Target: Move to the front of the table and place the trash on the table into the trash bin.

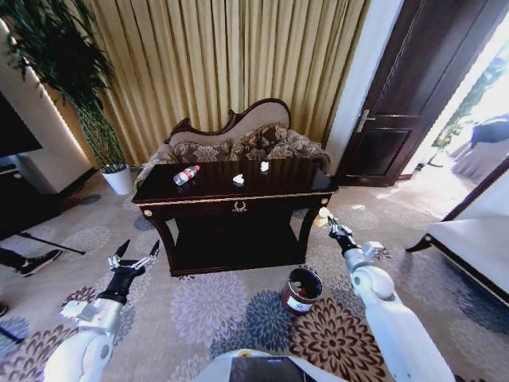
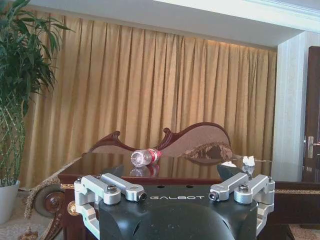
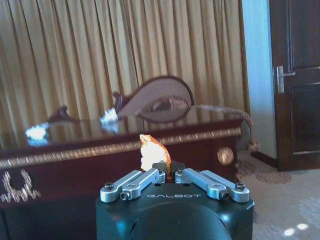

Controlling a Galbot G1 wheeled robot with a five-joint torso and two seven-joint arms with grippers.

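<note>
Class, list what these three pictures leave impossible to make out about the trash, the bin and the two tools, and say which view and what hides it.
- Trash bin, head view: contents too small to identify.
- Bottle, left wrist view: label text too small to read.
- White scraps, head view: too small to identify the material.
- Yellowish scrap, right wrist view: its lower part hidden within the right tool.
- Left tool, left wrist view: fingers partly hidden behind its silver links.

A long, dark, glossy wooden surface (image 1: 238,199) with gold trim carries a small clear plastic bottle with a red label (image 1: 186,174), lying on its side near the left end, and 2 white crumpled scraps (image 1: 238,180) toward the middle. A yellowish crumpled scrap (image 3: 154,152) sits pinched in the right hand (image 3: 170,176). The round dark brown trash bin (image 1: 301,291) stands upright on the carpet, in front of the surface's right end.
</note>
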